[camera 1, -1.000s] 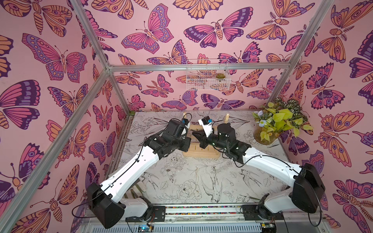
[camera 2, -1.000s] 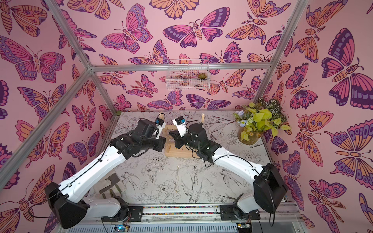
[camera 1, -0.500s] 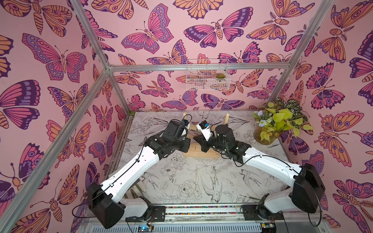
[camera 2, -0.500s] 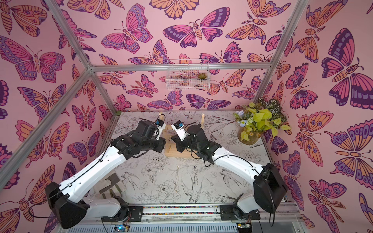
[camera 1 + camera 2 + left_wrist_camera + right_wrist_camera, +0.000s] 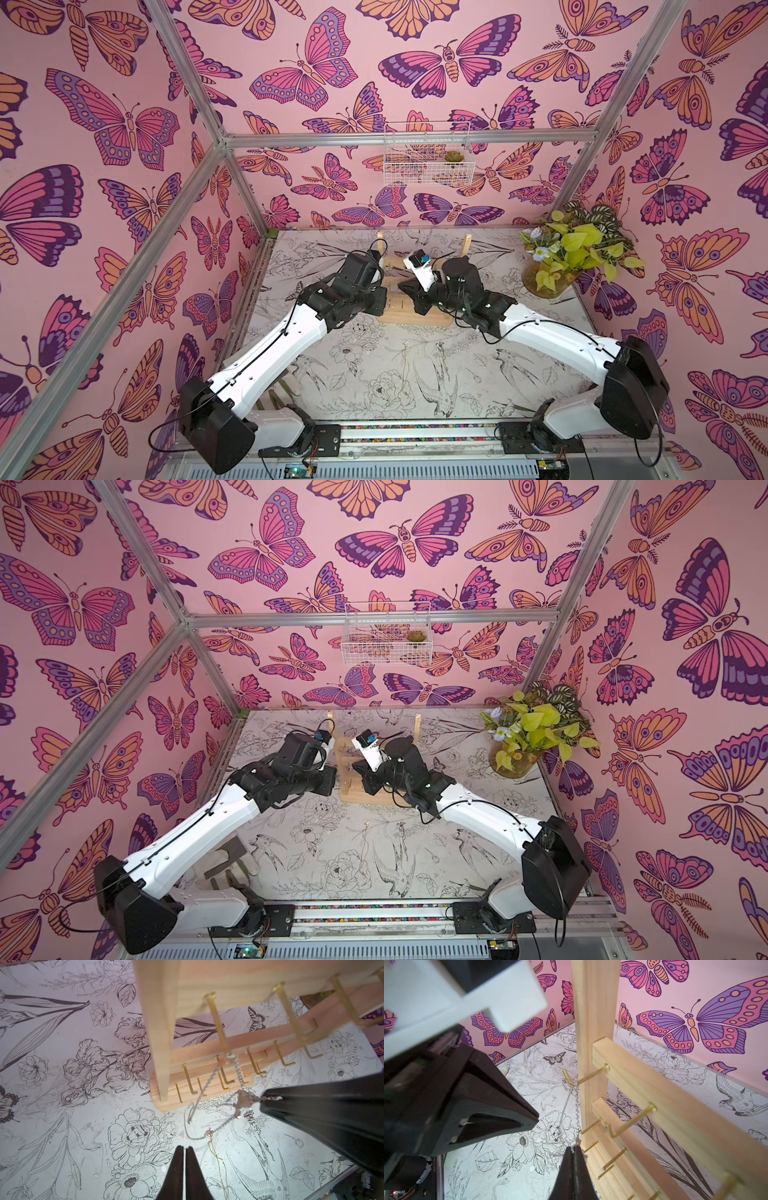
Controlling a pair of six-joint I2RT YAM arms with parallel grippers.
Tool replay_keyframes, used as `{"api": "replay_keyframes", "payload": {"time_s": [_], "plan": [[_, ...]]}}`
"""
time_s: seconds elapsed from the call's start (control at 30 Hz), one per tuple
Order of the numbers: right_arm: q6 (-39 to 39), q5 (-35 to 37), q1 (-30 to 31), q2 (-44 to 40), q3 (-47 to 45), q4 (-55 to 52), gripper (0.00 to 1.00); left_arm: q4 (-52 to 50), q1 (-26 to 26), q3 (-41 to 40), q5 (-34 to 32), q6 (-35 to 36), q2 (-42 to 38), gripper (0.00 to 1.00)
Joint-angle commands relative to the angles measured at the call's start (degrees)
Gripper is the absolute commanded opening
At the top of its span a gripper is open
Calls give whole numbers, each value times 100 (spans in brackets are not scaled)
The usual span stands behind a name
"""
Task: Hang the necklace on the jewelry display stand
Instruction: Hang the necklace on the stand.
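While the right gripper (image 5: pixel 574 1148) is clamped on the silver necklace (image 5: pixel 578 1118), fingertips pinched tight with the chain coming out right at the tip, two strands run up from it to a gold hook (image 5: pixel 588 1076) and drape over its bend. That hook is the end one on the top crossbar, next to the upright of the wooden jewelry display stand (image 5: pixel 593 1012), just ahead of the tool. Slack from the necklace loops below the tip; can't tell if it touches the table (image 5: pixel 62 1126). Across from it the left gripper (image 5: pixel 184 1148) sits in front of the stand base, jaws together, nothing between them, clear of the chain. On the floral-print table below the tips, toward the arm bases: a fine gold chain (image 5: pixel 215 1152) lying loose, and another silvery piece (image 5: pixel 250 1114) near it, neither touched. Further off on the right gripper's side, a potted plant (image 5: pixel 577 253) in the back corner. Farthest, a white wire basket (image 5: pixel 415 174) on the back wall rail, small succulent (image 5: pixel 453 156) inside.
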Motion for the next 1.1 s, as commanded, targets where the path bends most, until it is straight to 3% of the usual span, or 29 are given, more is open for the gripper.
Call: {"api": "replay_keyframes", "payload": {"time_s": [0.0,0.3,0.53,0.9,1.07], "plan": [[-56,107,31,67,81,37,5,446,106,-282,-175,-257,-323,10],[-48,153,37,138,134,116,5,1872,304,-1004,594,-328,-513,33],[-8,116,31,149,143,180,5,2670,341,-1401,742,-445,-447,40],[48,46,31,166,173,275,5,3152,341,-1404,533,-454,-193,42],[67,19,32,166,194,320,5,3174,341,-1384,428,-480,-171,38]]}}
